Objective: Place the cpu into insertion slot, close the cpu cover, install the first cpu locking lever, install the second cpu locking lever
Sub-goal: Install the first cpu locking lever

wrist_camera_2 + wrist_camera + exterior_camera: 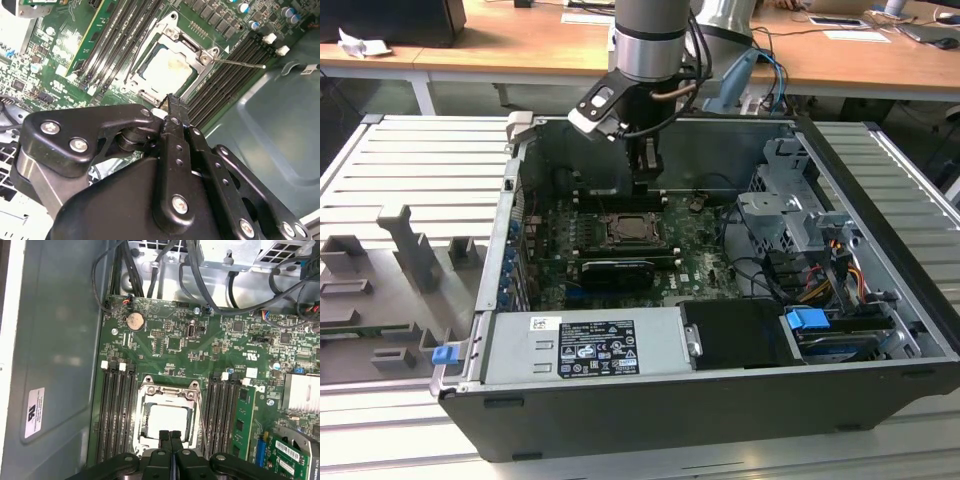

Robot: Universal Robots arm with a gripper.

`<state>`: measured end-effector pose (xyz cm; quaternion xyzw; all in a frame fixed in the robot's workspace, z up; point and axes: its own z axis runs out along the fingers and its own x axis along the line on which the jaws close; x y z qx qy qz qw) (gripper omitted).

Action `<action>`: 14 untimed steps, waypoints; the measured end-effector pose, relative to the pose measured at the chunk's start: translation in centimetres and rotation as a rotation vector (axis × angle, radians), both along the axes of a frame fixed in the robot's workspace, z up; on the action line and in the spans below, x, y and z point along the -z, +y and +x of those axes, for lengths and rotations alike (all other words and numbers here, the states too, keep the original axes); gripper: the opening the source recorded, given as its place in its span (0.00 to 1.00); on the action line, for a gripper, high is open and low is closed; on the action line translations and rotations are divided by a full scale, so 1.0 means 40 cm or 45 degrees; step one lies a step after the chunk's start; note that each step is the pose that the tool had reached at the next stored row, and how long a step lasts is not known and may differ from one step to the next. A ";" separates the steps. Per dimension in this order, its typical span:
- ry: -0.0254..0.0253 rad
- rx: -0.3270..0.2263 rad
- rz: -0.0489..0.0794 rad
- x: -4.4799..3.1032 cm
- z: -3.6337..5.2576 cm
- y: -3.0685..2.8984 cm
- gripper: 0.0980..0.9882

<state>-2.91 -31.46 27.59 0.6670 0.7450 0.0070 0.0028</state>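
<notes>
Gripper, shut empty into one narrow tip, hung at the insertion slot's twelve o'clock, exterior view. Lowered cpu cover apparently pinned the cpu.

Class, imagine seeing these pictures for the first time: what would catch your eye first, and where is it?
The open computer case sits mid-frame in the exterior view, with the arm reaching into it from above. In both wrist views the black gripper, fingers shut, hangs close to the pale cpu, which sits framed in the window of the silver cpu cover on the green board.
</notes>
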 end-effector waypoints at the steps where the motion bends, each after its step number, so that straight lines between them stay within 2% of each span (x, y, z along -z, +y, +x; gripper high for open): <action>1: 0.0002 -0.016 0.000 0.000 0.000 0.000 0.01; 4: 0.0001 -0.078 0.000 0.000 0.000 0.000 0.01; 5: 0.0002 -0.127 -0.001 0.000 0.000 0.000 0.01; 8: 0.0002 -0.216 -0.001 0.001 0.000 0.000 0.01; 12: 0.0001 -0.284 -0.001 0.001 0.000 0.000 0.01; 14: 0.0000 -0.342 -0.001 0.001 0.000 0.000 0.01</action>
